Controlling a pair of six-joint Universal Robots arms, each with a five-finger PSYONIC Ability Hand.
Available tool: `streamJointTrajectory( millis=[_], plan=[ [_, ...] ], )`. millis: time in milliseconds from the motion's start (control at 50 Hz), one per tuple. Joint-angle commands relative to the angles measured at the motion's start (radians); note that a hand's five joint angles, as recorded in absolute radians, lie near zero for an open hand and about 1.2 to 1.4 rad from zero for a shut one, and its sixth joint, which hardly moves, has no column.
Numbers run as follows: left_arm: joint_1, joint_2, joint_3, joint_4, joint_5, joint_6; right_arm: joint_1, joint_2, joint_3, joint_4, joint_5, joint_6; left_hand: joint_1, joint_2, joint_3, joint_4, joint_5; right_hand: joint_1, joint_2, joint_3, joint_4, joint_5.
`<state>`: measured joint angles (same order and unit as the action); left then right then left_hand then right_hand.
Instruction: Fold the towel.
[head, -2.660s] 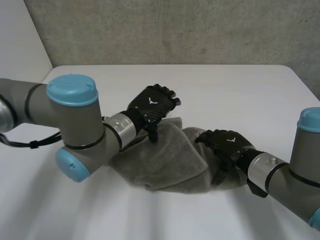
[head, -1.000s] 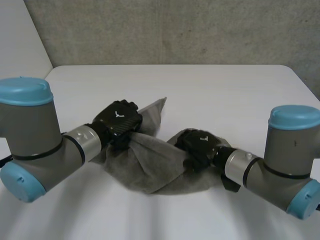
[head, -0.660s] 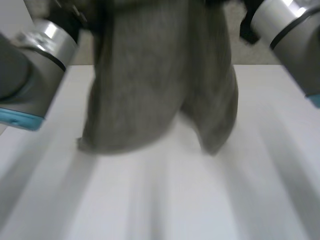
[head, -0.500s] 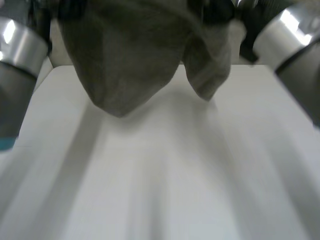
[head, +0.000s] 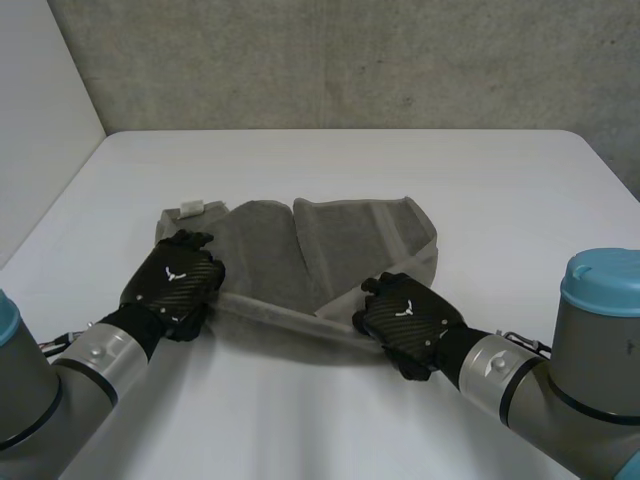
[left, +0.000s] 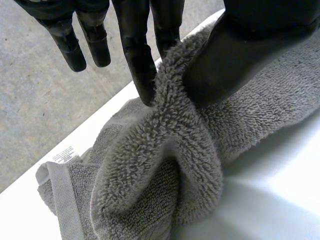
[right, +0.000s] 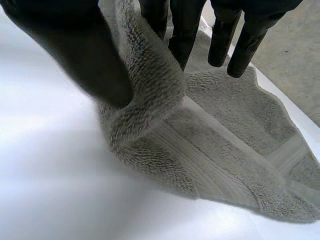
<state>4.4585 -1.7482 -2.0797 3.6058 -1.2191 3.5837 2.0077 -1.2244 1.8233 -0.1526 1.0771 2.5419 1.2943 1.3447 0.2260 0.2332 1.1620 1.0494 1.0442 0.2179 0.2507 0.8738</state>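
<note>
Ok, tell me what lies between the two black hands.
In the head view, the near edge of the grey terry towel runs from the left hand to the right hand, both pinching it.

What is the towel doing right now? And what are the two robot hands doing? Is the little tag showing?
towel: lying on the table, rumpled, one part lapped over another, not neatly folded.
left hand: shut, pinching the towel's near edge at its left end.
right hand: shut, pinching the same near edge at its right end.
tag: showing, on top at the towel's far left corner.
</note>
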Motion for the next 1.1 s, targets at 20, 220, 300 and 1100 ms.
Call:
streamJointTrajectory(
  millis=[20, 220, 300, 1100],
  plan=[
    [-0.001, 0.001, 0.001, -0.003, -0.011, -0.003, -0.017, 0.003, -0.004, -0.053, 0.023, 0.008, 0.102, 0.052, -0.051, -0.059, 0.060, -0.225, -0.219, -0.043, -0.076, -0.224],
    [0.004, 0.001, -0.005, -0.024, -0.011, -0.002, -0.078, -0.017, -0.012, -0.047, 0.029, -0.098, 0.102, 0.052, -0.051, -0.059, 0.060, -0.374, -0.369, -0.043, -0.076, -0.373],
    [0.013, 0.001, -0.008, -0.032, -0.011, -0.002, -0.106, -0.036, 0.001, 0.005, 0.038, -0.147, 0.102, 0.052, -0.051, -0.059, 0.060, -0.154, -0.149, -0.043, -0.076, -0.153],
    [-0.048, 0.068, -0.079, -0.188, -0.010, 0.000, 0.003, 0.217, -0.466, 0.404, -0.151, -0.324, 0.102, 0.052, -0.051, -0.059, 0.060, -0.685, -0.680, -0.043, -0.076, -0.684]
  ],
)
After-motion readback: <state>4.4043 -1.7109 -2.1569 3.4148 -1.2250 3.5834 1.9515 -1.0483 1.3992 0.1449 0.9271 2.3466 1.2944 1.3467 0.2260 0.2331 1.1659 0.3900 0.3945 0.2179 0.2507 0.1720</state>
